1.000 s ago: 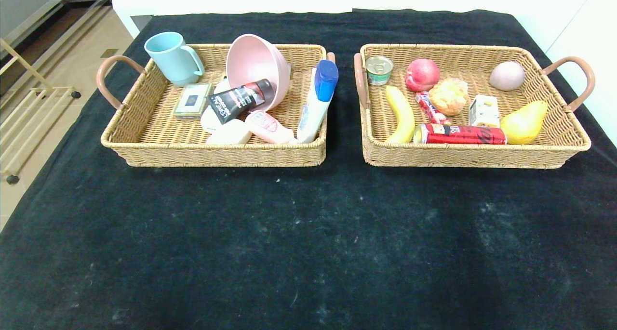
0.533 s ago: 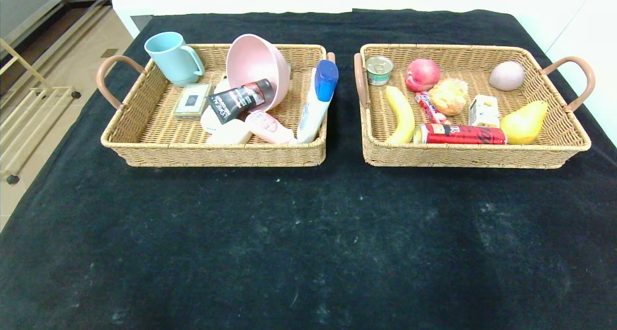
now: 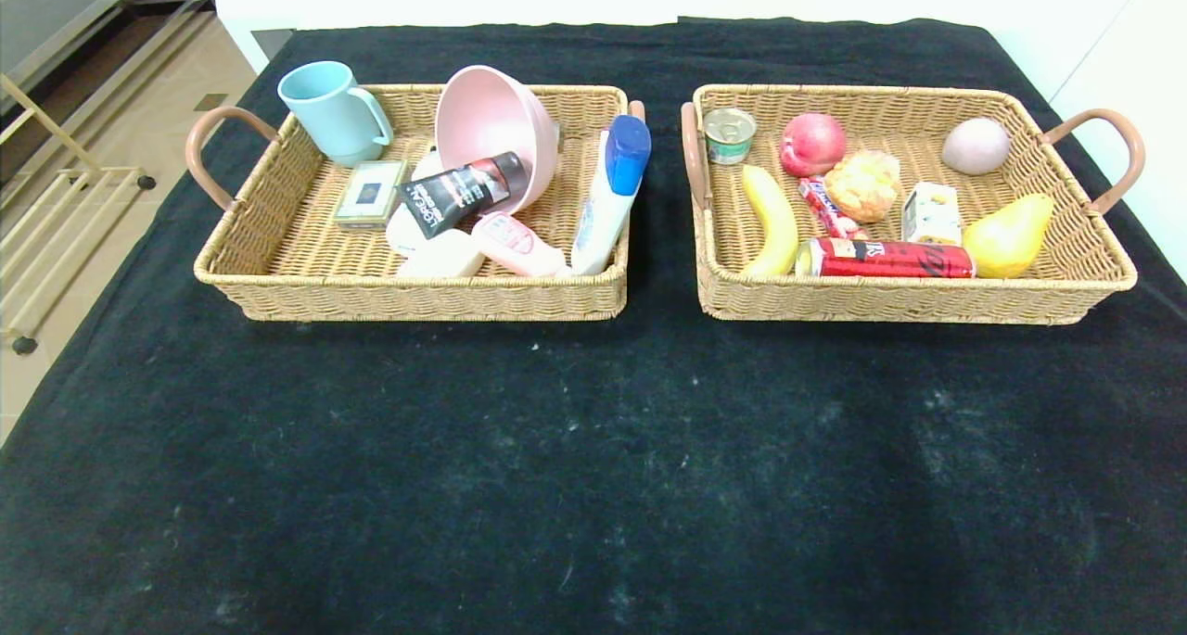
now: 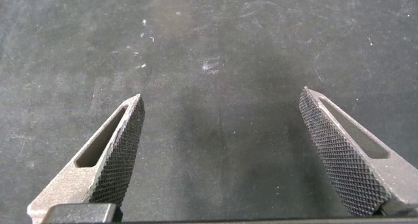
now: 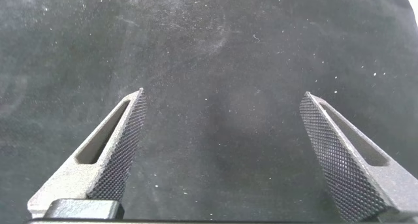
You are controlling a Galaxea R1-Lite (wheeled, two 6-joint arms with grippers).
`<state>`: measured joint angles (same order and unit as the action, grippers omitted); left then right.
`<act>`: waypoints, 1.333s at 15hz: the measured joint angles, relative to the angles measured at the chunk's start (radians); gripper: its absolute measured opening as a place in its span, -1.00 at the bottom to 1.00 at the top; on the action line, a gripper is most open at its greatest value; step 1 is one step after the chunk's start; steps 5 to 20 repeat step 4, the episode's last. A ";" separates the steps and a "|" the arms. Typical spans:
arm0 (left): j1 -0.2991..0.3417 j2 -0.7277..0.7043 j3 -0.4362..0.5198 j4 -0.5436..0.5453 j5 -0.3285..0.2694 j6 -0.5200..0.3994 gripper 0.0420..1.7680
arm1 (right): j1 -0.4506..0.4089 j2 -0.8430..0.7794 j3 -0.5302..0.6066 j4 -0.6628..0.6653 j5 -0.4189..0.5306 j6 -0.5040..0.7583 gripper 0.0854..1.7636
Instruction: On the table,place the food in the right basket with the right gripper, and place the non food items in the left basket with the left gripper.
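Two wicker baskets side by side on the far half of the table (image 3: 593, 450), a strip of black cloth between them.

In the left basket (image 3: 278, 273): blue-capped white bottle (image 3: 607, 199) leaning on the right wall, cap up over the rim; black tube (image 3: 464, 192) propped against a tipped pink bowl (image 3: 491, 130); pink bottle (image 3: 517, 245) lying near the front wall, touching the white bottle. Also a teal mug (image 3: 332, 111) at the far-left corner, a small green box (image 3: 370, 193) and a white object (image 3: 440, 255) lying just left of the pink bottle.

In the right basket (image 3: 1066, 292): red can (image 3: 886, 259) on its side along the front wall, pear (image 3: 1006, 235) just right of it, carton (image 3: 931, 213) upright behind the two. Alongside, a banana (image 3: 774, 220), a red apple (image 3: 812, 144), a small tin (image 3: 729, 134), a yellow crinkled packet (image 3: 862, 184), a red-and-white wrapper (image 3: 823, 207) and a pale round fruit (image 3: 976, 146).

Near half of the table bare but for white lint.

Neither arm visible from the head camera. Left hand (image 4: 222, 152) spread wide over plain cloth, nothing between its fingers. Right hand (image 5: 222, 155) likewise spread wide above cloth, holding nothing.
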<state>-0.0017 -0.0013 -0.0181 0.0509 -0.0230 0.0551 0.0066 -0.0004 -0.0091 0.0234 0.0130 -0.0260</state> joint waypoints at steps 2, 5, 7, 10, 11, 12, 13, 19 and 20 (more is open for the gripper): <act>0.000 0.000 0.002 -0.002 0.004 -0.013 0.94 | 0.000 0.000 0.000 0.000 0.000 0.008 0.94; 0.000 0.000 0.005 -0.026 0.018 -0.035 0.94 | 0.001 0.000 0.000 -0.001 -0.001 0.014 0.94; 0.000 0.000 0.005 -0.026 0.018 -0.035 0.94 | 0.001 0.000 0.000 -0.001 -0.001 0.014 0.94; 0.000 0.000 0.005 -0.026 0.018 -0.035 0.94 | 0.001 0.000 0.000 -0.001 -0.001 0.014 0.94; 0.000 0.000 0.005 -0.026 0.018 -0.035 0.94 | 0.001 0.000 0.000 -0.001 -0.001 0.014 0.94; 0.000 0.000 0.005 -0.026 0.018 -0.035 0.94 | 0.001 0.000 0.000 -0.001 -0.001 0.014 0.94; 0.000 0.000 0.005 -0.026 0.018 -0.035 0.94 | 0.001 0.000 0.000 -0.001 -0.001 0.014 0.94; 0.000 0.000 0.005 -0.026 0.018 -0.035 0.94 | 0.001 0.000 0.000 -0.001 -0.001 0.014 0.94; 0.000 0.000 0.005 -0.026 0.018 -0.035 0.94 | 0.001 0.000 0.000 -0.001 -0.001 0.014 0.94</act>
